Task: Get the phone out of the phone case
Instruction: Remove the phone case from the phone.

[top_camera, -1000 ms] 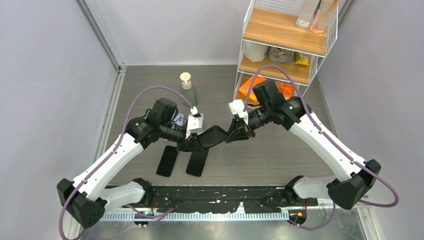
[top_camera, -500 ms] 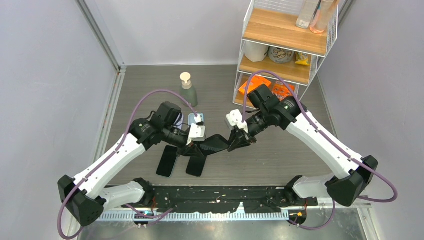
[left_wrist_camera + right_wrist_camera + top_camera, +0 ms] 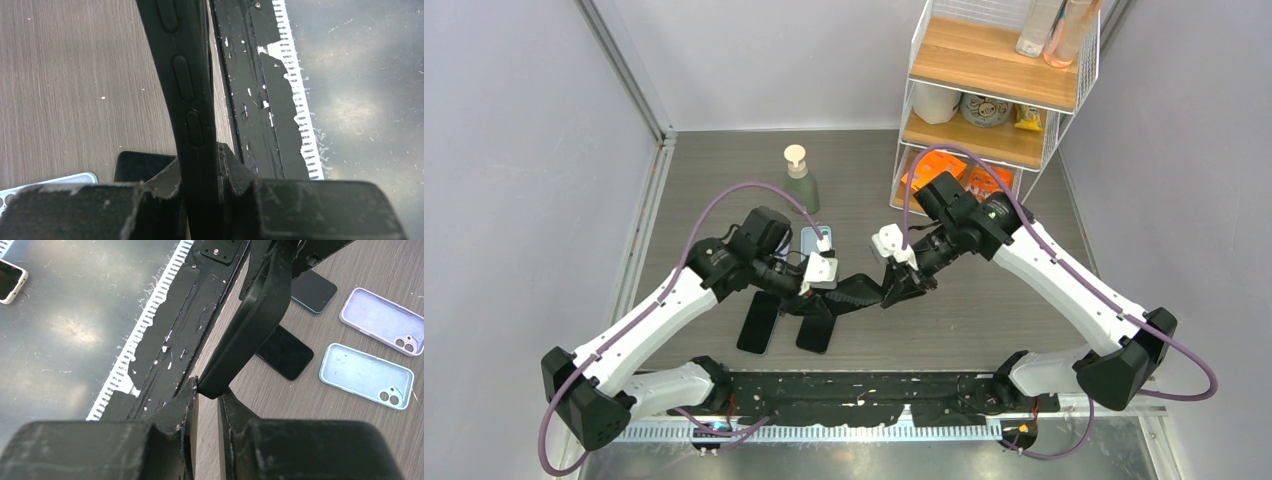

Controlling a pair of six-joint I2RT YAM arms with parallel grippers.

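Both arms lean in from the near corners of the counter (image 3: 984, 300), elbows out, wrists turned to face each other over its middle. The left end effector (image 3: 821, 300) is clamped on one end of the black phone case (image 3: 856, 288), its fingers pressed against the side that bears the buttons. The right end effector (image 3: 896, 290) is clamped on the opposite end, gripping a corner. The case hangs off the counter between them, bowed, closer to the near edge. Whether a phone sits inside cannot be told. Two dark phones (image 3: 759, 322) lie flat beneath the left wrist, and a light blue case (image 3: 367, 370) lies beyond them.
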